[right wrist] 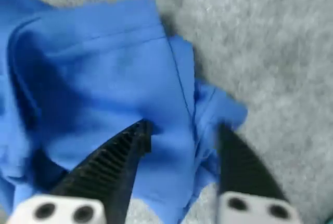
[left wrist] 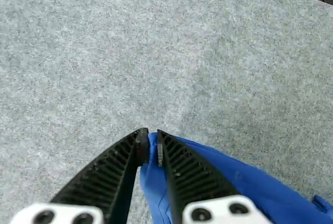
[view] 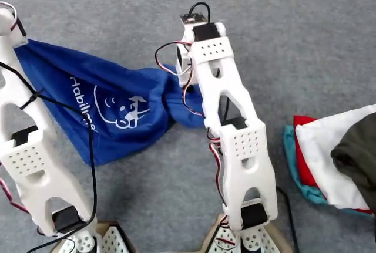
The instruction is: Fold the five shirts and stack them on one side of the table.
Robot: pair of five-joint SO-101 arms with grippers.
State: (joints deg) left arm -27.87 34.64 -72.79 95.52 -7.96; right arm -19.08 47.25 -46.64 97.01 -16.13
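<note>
A blue shirt [view: 117,112] with a white print lies stretched across the left half of the grey table, bunched toward the middle. At the far left, my left gripper [view: 16,34] is shut on a corner of it; the left wrist view shows the blue cloth [left wrist: 223,177] pinched between the fingertips of the left gripper [left wrist: 150,143]. My right gripper [view: 183,76] hovers over the bunched end near the table's centre. In its own view the right gripper [right wrist: 184,130] is open, fingers either side of a fold of the blue shirt [right wrist: 104,63].
A stack of folded shirts [view: 329,147] sits at the right edge: teal, red and white layers with a dark olive one on top. Bare grey table [view: 294,41] stretches behind the arms and between the blue shirt and the stack.
</note>
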